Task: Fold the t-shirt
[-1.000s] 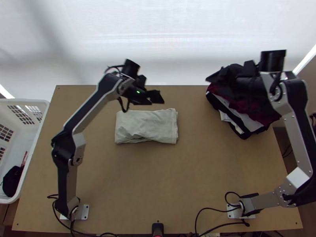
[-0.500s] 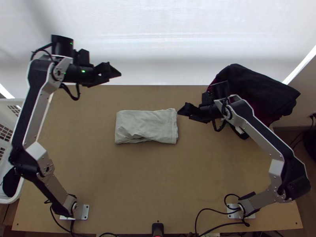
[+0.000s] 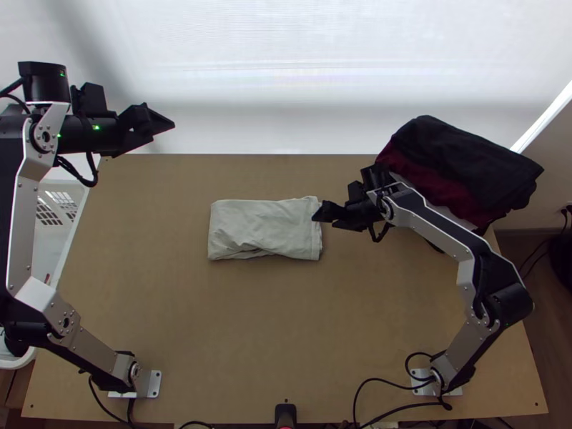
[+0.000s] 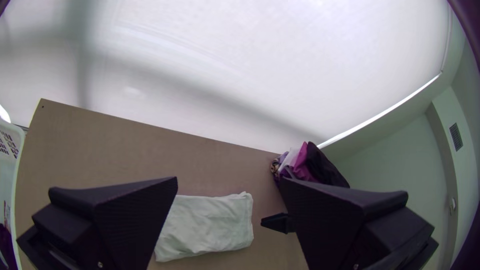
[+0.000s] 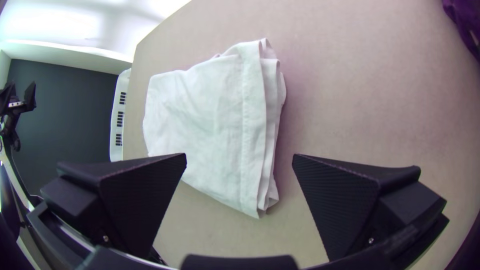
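On the bench (image 3: 286, 322), just L of ctr., the t-shirt (image 3: 261, 229) lies folded in a compact rectangle; R hand (image 5: 240, 156), open & empty, is near its layered edge (image 5: 268, 130); L hand (image 4: 229, 180), also open & empty, hangs well apart; step now is prob. tidying or a final fold; R hand shd. go in low & pinch all layers tog.; a shallow grip may lift just the top one.

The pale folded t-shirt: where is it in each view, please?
Top view: the t-shirt lies just left of the picture's centre, by the right gripper.
Left wrist view: t-shirt beyond the left gripper, partly hidden by one finger.
Right wrist view: t-shirt beyond the right gripper's open fingers.
Shared landmark: the white basket beside the table.
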Available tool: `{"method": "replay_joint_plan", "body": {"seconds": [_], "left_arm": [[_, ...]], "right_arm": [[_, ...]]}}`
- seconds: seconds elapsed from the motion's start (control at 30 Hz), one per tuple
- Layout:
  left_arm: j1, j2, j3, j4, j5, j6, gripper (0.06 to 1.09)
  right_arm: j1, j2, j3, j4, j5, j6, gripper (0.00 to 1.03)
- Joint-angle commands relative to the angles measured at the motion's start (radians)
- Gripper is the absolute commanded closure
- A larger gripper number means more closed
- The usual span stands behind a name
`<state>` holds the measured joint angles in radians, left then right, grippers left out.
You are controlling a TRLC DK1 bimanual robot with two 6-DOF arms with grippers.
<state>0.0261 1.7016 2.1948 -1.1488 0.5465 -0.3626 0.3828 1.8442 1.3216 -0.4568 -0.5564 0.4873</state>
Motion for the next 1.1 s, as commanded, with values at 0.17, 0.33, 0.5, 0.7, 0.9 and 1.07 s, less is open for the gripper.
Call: {"method": "replay_joint_plan", "body": {"seconds": [0.17,0.33,0.5,0.7,0.9,1.07], "left_arm": [[0.075,-0.1,-0.006,-0.043,0.006,0.01,0.09],[0.13,-0.128,-0.004,-0.066,0.006,0.019,0.09],[0.173,-0.157,-0.006,-0.095,0.007,0.036,0.09],[0.209,-0.184,-0.006,-0.117,0.007,0.045,0.09],[0.219,-0.201,-0.006,-0.123,0.007,0.048,0.09],[0.222,-0.203,-0.007,-0.126,0.009,0.05,0.09]], "right_arm": [[0.028,0.115,-0.013,0.058,-0.027,-0.027,0.03],[0.065,0.179,0.028,0.069,-0.033,-0.021,0.03],[0.122,0.236,0.093,0.075,-0.033,-0.003,0.03],[0.182,0.285,0.192,0.072,-0.033,0.045,0.03],[0.163,0.271,0.245,0.055,-0.076,0.114,0.17],[0.133,0.165,0.263,0.053,-0.099,0.151,1.0]]}}
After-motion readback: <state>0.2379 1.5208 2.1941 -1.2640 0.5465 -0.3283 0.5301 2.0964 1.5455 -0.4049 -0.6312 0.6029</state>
